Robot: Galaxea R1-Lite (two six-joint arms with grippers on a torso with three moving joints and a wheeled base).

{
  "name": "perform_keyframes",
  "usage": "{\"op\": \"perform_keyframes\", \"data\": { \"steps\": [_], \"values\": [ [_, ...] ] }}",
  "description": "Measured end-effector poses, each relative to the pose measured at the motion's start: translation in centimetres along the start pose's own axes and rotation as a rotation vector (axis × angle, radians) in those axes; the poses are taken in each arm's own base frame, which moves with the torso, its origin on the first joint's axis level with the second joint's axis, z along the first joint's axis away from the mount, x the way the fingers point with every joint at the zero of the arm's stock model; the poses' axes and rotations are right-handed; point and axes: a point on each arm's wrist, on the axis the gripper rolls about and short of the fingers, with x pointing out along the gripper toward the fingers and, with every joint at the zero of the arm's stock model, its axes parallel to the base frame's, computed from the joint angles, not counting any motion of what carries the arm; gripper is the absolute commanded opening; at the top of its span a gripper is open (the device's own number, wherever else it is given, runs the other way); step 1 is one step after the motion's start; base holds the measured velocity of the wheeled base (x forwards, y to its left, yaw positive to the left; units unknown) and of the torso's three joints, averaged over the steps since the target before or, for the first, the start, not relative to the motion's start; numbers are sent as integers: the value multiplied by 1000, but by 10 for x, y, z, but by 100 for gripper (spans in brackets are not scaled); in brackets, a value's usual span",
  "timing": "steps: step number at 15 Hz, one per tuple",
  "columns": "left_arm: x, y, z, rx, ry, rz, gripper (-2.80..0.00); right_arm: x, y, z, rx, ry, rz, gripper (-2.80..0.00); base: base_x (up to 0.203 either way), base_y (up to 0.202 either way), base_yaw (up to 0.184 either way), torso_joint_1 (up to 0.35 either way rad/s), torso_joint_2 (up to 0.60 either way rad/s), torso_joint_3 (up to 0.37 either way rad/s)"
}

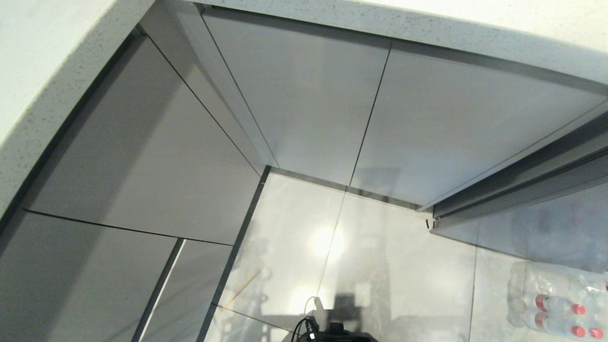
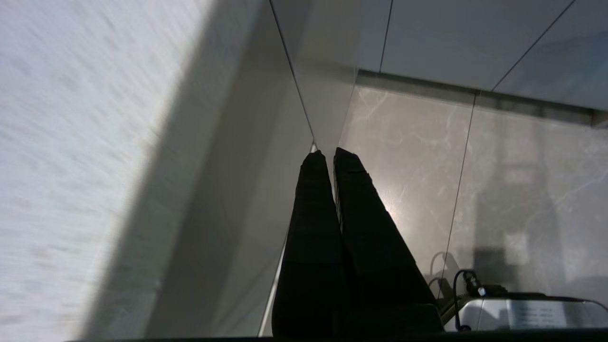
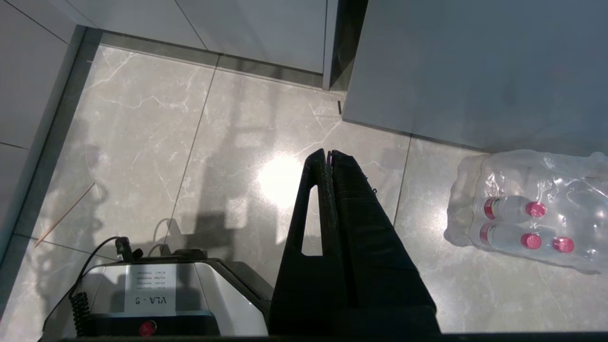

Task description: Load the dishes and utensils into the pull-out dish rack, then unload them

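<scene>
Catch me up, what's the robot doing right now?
Nothing is being handled. Both arms hang over the floor by the closed grey cabinet fronts. The left end effector and right end effector are shut and empty. No dish rack, bowl, plate or spoon is in view. One thin wooden chopstick lies on the floor tiles beside the left cabinets, and a shrink-wrapped pack of water bottles sits to the right.

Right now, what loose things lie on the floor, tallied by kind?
Wooden chopstick: 1
Wrapped bottle pack: 1
Pink dishes, spoon: 0 in view
Total: 2
</scene>
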Motion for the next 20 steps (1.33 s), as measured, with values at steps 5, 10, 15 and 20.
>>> {"op": "perform_keyframes", "data": {
  "steps": [5, 10, 15, 20],
  "values": [
    [20, -9, -50, -5, 46, -35, -280, 0, 0, 0, 0, 0, 0, -280, 0, 0, 0, 0, 0, 0],
    [22, -12, -59, 46, 46, -119, -280, 0, 0, 0, 0, 0, 0, -280, 0, 0, 0, 0, 0, 0],
    [23, -13, -64, -33, 81, -126, -280, 0, 0, 0, 0, 0, 0, -280, 0, 0, 0, 0, 0, 0],
    [23, -12, -64, -128, 84, -94, -280, 0, 0, 0, 0, 0, 0, -280, 0, 0, 0, 0, 0, 0]
  ]
}}
